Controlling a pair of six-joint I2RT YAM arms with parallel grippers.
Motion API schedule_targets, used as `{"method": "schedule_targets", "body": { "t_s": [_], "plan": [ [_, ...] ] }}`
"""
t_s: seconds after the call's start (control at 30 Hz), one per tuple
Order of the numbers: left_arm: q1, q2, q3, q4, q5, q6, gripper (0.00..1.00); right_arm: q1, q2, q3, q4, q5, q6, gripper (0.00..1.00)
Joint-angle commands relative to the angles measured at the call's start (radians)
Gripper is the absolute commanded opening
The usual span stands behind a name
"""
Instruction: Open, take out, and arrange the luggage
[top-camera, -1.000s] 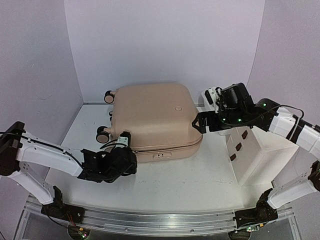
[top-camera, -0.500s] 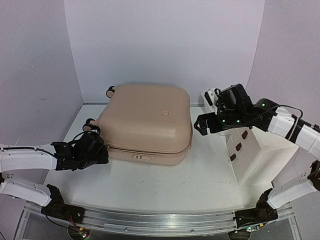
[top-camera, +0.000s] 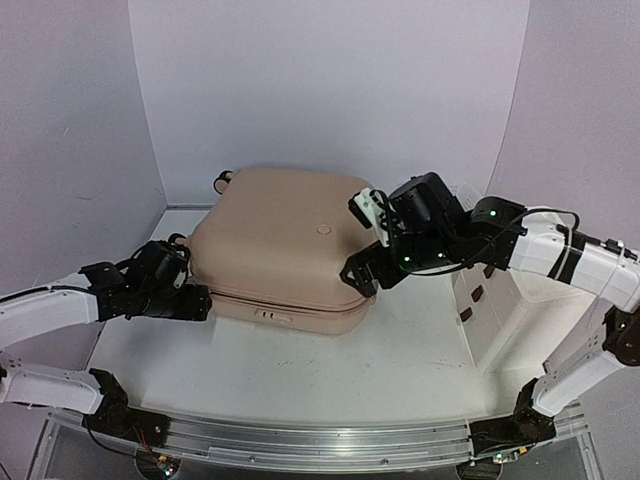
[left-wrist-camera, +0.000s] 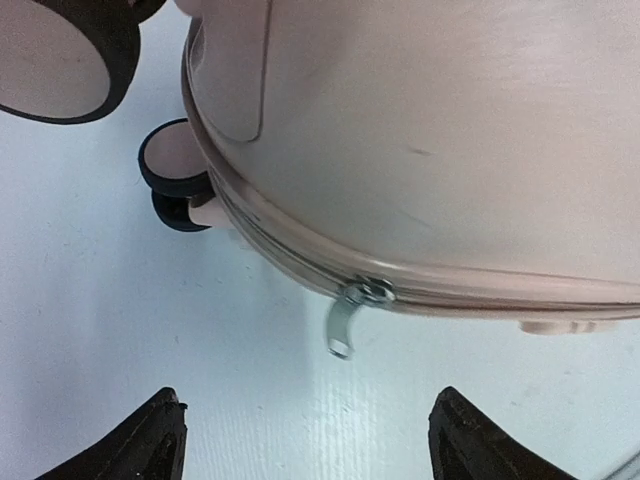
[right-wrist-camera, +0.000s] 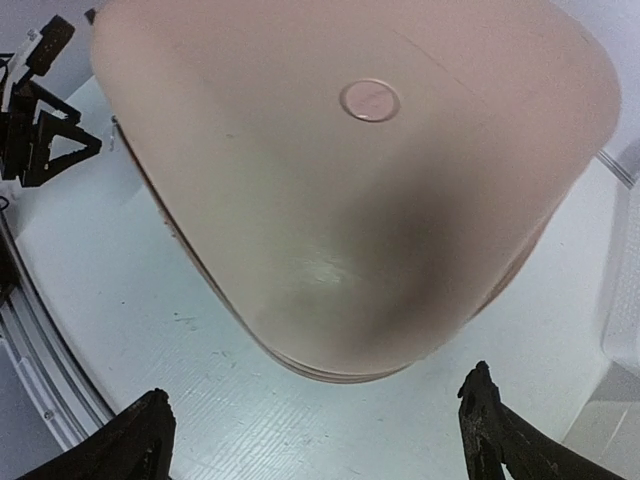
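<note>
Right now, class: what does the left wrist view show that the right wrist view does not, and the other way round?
Left wrist only: the metal zipper pull hanging from the seam, and the black wheels. Right wrist only: the round badge on the lid. Both: the pink suitcase on the white table, with the left gripper and right gripper each open near it.
</note>
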Motion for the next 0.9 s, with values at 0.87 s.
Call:
{"method": "schedule_targets", "body": {
  "t_s": [0.87],
  "plan": [
    [0.731,0.424,0.583,0.057,1.205,0.318,0.99,0.102,0.117,0.142,0.047,-0.027,-0.031,0.98]
  ]
}}
